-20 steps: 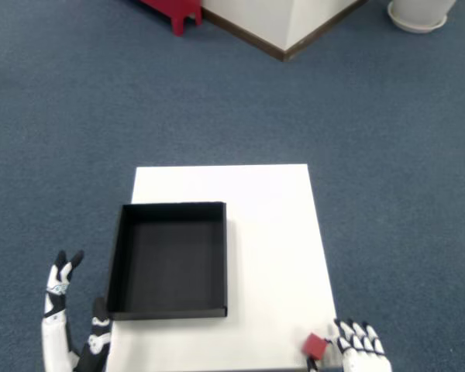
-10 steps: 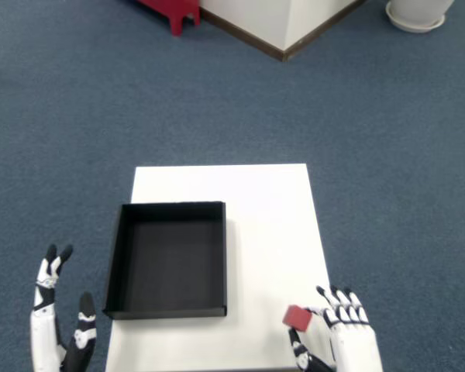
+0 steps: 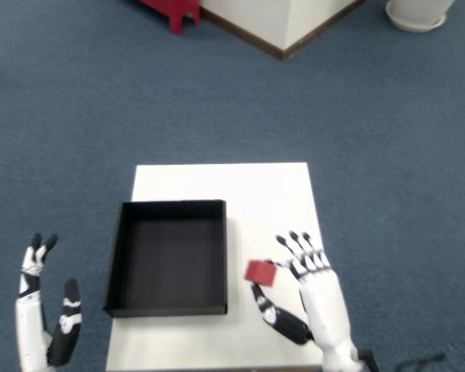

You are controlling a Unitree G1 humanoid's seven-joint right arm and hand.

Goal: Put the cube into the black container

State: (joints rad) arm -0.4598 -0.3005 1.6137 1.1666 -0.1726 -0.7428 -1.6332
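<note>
Since the earlier frames the right hand [image 3: 314,291] has travelled from the near right corner of the white surface [image 3: 271,194] up and leftward, carrying the red cube [image 3: 260,272] with it.

In the head view, the cube sits pinched between the thumb and the fingers [image 3: 298,248], held above the surface just right of the black container [image 3: 169,258]. The container's right wall lies between the cube and the open floor of the box, so the remaining travel is leftward over that wall. The left hand [image 3: 43,325] hangs off the surface's left edge, fingers spread and empty; the right hand is the nearer one.
</note>
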